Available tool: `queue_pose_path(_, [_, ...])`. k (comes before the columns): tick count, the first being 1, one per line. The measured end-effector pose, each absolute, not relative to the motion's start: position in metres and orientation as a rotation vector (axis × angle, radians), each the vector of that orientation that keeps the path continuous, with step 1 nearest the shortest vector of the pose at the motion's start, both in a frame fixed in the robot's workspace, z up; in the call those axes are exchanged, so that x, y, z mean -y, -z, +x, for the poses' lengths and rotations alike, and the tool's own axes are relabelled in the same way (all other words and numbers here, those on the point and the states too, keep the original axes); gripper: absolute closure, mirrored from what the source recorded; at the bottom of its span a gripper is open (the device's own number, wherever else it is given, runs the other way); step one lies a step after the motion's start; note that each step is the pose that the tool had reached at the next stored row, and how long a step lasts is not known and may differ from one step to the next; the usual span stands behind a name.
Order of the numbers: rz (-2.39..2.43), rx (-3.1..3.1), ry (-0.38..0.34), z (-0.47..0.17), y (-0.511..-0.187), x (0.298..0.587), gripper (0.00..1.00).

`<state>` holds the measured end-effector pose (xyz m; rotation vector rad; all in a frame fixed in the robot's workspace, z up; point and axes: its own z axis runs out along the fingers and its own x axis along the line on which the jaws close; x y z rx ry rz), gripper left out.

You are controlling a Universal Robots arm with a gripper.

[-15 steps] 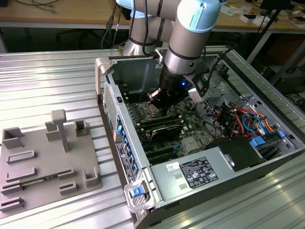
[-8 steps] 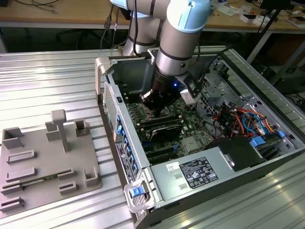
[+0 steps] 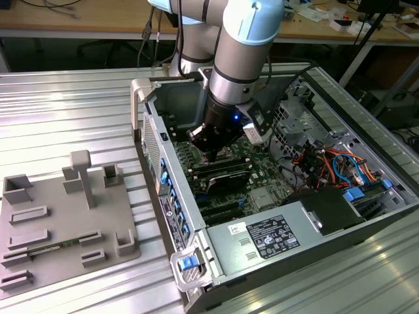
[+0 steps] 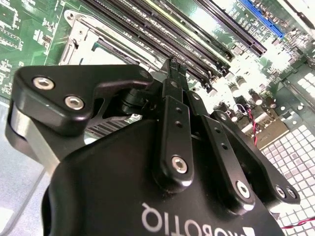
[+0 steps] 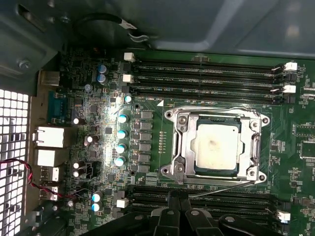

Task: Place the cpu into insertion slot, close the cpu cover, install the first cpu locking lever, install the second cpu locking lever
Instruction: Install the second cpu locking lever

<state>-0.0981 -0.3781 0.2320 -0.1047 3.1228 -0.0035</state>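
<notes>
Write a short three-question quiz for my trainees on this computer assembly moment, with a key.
1. True or false: the chip already sits in its socket under the closed metal frame.
2. The gripper hangs above: A) the grey tray, B) the green circuit board, C) the power supply.
3. In the exterior view, on which side of the computer case does the grey tray lie?

Key: 1 true; 2 B; 3 left.

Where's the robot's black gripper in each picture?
Exterior view: the gripper hangs at the end of the arm, down inside the open computer case.
Second wrist view: the gripper is close up, in front of the motherboard.
First wrist view: the gripper pokes in beside the cpu socket.
Shared landmark: the long black memory slots.
</notes>
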Motion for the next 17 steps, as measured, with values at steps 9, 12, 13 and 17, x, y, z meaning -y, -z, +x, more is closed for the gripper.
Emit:
queue_pose_path(9, [-0.105, -3.123, 0.004, -0.0982, -0.2318, 0.3782, 0.89])
queue_pose_path(12, [-0.104, -3.123, 0.003, -0.0971, -0.2309, 0.3781, 0.89])
queue_pose_path(13, [-0.105, -3.123, 0.003, -0.0938, -0.2298, 0.3781, 0.89])
queue_pose_path(17, [-0.113, -3.123, 0.003, -0.0935, -0.2257, 0.3783, 0.89])
